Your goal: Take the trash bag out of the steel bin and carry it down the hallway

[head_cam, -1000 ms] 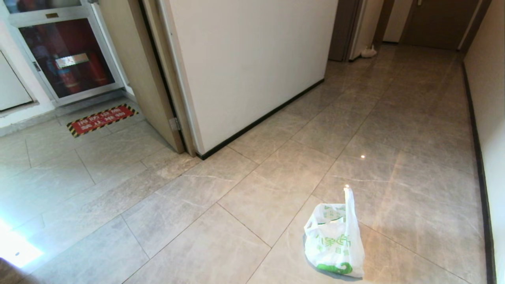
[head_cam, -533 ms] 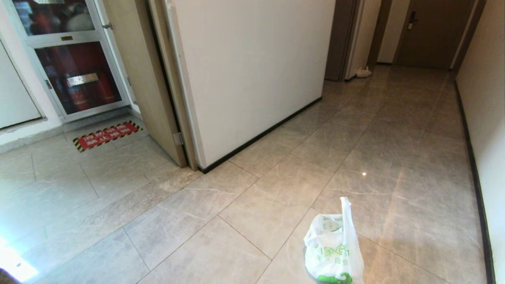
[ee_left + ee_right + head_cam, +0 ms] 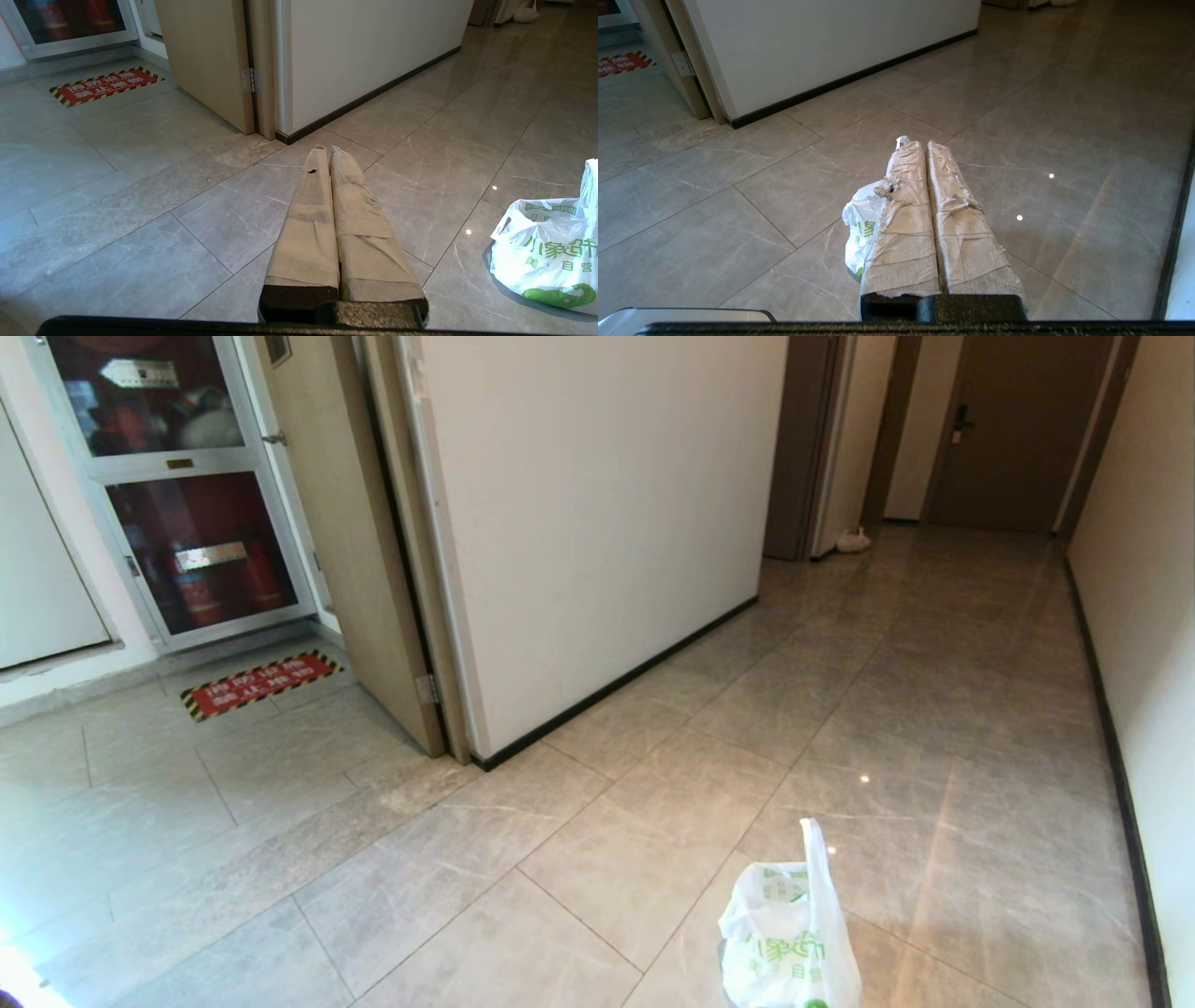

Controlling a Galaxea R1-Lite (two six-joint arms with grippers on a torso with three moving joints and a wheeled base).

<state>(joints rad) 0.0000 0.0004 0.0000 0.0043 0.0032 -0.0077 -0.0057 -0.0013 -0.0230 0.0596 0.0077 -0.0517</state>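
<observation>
**Head lifts, hallway opens up, bag left on the floor**

Over the last second the whole head view has tipped upward: the dark door (image 3: 1013,429) at 1 o'clock now sits lower in the frame and the trash bag (image 3: 789,952) has slid to the frame's edge at 5 o'clock, which is camera motion, not the bag moving. It sits on the hallway (image 3: 943,644) tiles, one handle upright. The left claw (image 3: 325,150) and right claw (image 3: 924,143) are both pressed closed and appear empty, so carrying looks finished or paused. No steel bin shows.
</observation>
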